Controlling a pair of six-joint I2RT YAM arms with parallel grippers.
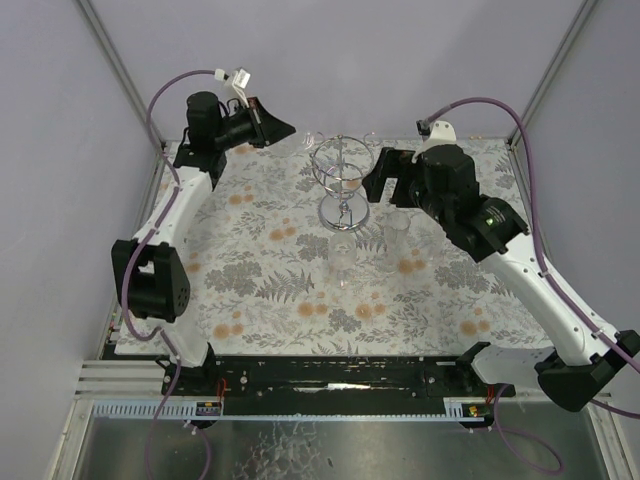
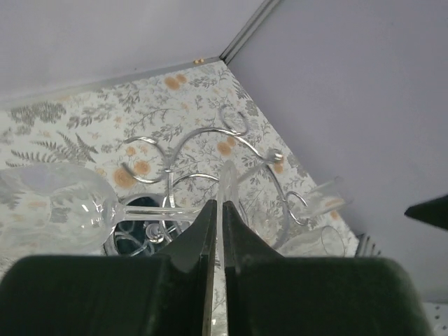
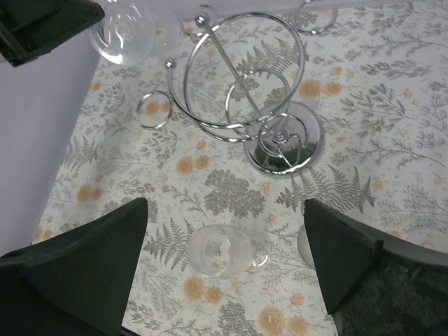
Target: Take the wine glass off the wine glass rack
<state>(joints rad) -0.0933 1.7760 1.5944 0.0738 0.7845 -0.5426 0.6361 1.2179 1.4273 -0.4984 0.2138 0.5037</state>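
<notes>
The chrome wine glass rack point(image 1: 342, 165) stands mid-table on its round mirrored base point(image 3: 283, 143). My left gripper point(image 1: 286, 128) is at the rack's back left, shut point(image 2: 220, 204) on a thin clear edge of a wine glass point(image 2: 59, 203). That glass's bowl lies off to the left and its stem runs to my fingertips. In the right wrist view the same wine glass point(image 3: 126, 31) hangs left of the rack's loops; I cannot tell if it touches them. My right gripper point(image 1: 388, 192) stands wide open point(image 3: 225, 213) just right of the rack, holding nothing.
A clear glass point(image 3: 218, 252) stands on the floral cloth below my right gripper. A second glass point(image 1: 397, 228) is partly hidden behind its right finger. The rack's rings are empty. Purple walls close in the back and sides.
</notes>
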